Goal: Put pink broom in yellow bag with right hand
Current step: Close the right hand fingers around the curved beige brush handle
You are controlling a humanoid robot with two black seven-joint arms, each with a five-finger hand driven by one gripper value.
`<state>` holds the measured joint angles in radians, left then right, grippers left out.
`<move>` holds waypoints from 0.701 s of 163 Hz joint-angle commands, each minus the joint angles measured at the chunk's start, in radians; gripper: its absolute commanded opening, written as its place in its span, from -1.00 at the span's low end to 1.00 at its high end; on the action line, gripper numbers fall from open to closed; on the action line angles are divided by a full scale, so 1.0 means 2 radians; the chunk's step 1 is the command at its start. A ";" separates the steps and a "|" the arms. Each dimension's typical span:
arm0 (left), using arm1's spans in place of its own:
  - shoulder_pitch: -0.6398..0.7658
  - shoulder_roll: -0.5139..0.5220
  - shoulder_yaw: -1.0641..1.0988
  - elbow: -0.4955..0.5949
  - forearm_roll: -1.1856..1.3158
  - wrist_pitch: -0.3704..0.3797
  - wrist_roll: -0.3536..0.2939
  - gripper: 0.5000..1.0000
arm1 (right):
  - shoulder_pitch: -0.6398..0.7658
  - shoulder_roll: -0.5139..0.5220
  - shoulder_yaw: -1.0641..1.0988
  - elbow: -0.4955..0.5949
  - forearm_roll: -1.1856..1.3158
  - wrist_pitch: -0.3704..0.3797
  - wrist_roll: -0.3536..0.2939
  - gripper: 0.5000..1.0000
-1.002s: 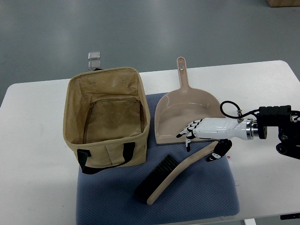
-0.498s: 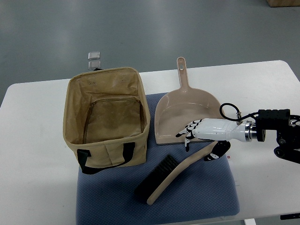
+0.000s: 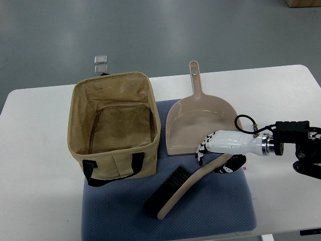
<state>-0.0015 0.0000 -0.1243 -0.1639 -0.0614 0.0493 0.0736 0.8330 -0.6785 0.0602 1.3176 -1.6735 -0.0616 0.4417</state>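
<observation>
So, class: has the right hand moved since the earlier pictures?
Yes. The right hand has dropped off the dustpan toward the broom handle, nearer the mat's front edge.

the right hand [image 3: 213,150] covers the broom [image 3: 183,186] handle's end; whether it grips is unclear.

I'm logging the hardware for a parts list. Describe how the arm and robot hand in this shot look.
Only the right arm shows. Its robot hand has a glossy white shell with black-and-white segmented fingers. A silver metal ring joins it to a black forearm, and a thin black cable loops up beside the wrist.
</observation>
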 commanded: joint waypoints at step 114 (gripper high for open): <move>0.000 0.000 0.000 0.000 0.000 0.000 0.000 1.00 | -0.002 -0.002 0.009 0.001 -0.001 -0.001 0.008 -0.73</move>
<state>-0.0015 0.0000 -0.1243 -0.1640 -0.0614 0.0490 0.0736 0.8283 -0.6857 0.0619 1.3190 -1.6766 -0.0643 0.4544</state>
